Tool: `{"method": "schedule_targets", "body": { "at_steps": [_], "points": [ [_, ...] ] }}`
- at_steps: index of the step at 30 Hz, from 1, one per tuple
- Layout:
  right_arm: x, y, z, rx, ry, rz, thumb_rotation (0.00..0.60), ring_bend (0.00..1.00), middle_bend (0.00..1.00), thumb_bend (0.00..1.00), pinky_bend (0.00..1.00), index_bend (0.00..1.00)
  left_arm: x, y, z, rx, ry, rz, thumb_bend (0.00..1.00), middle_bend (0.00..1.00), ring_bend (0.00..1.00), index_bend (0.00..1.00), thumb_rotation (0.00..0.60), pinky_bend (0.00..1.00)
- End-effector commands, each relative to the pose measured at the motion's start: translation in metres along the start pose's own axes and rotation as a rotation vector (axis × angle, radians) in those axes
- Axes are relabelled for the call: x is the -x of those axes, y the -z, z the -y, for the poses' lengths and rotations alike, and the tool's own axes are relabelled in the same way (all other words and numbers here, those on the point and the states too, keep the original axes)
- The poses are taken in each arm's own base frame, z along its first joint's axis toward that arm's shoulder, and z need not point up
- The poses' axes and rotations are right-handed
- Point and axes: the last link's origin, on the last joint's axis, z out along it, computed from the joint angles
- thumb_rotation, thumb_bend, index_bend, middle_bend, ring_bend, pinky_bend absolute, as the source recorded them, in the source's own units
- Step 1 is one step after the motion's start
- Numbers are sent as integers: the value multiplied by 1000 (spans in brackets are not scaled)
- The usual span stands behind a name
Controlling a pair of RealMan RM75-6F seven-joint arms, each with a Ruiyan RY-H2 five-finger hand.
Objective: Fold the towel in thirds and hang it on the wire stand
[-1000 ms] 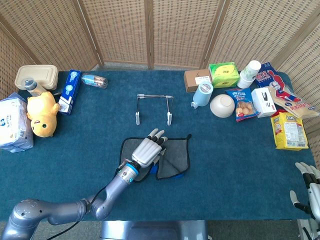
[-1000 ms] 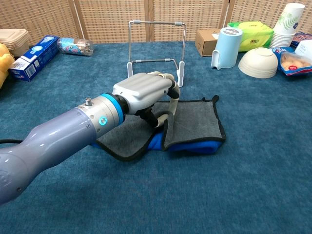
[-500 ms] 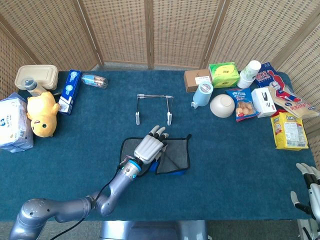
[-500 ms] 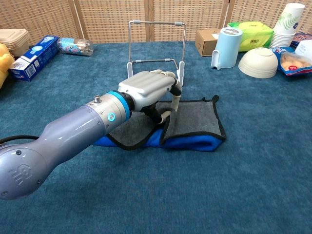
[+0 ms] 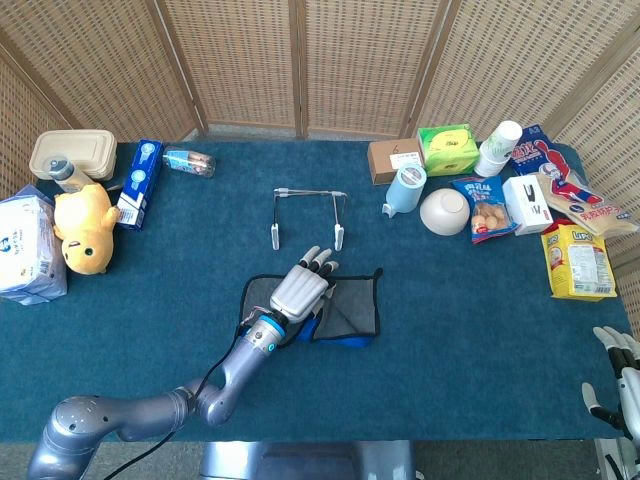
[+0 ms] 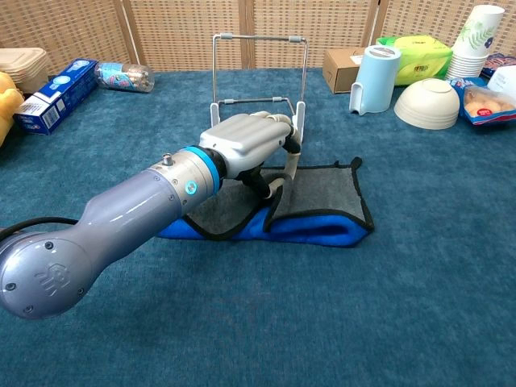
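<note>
The left hand (image 6: pixel 246 141) lies palm down over the grey, blue-backed, black-edged towel (image 6: pixel 322 205), fingers curled around a raised fold of the cloth. The towel lies mid-table, just toward six o'clock from the upright white-footed wire stand (image 5: pixel 307 214). At four o'clock, the right hand (image 5: pixel 617 378) hangs idle, fingers apart.

Plush duck (image 5: pixel 83 228), white bowl (image 5: pixel 444 211)
</note>
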Motion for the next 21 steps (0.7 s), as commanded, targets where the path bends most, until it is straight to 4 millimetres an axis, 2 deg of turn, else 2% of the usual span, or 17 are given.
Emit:
{"method": "schedule_targets", "body": {
  "at_steps": [1,6,8,13,16,21],
  "points": [
    [0,0,0,1,0,0,600,0,79,414,71,70,0,-1,0,-1,-1,1,519,213,35,586,600,38],
    [-1,1,0,3,-1,-1,600,0,79,415,71,70,2,-3,0,-1,-4,8,507,205,30,543,600,35],
    [-1,1,0,3,-3,-2,600,0,79,414,71,70,3,-4,-1,-4,-3,12,483,186,16,472,600,32],
    [-3,2,1,1,-7,-9,600,0,78,414,71,70,1,-6,-1,-14,-3,-10,369,76,0,220,600,20],
    [-3,3,1,-1,-9,-9,600,0,78,414,71,69,-4,-7,-1,-17,4,-37,334,24,0,124,600,11],
    [-3,2,2,-5,-11,-7,600,0,77,415,71,69,-12,-5,3,-25,29,-77,327,0,0,58,600,5]
  ]
}}
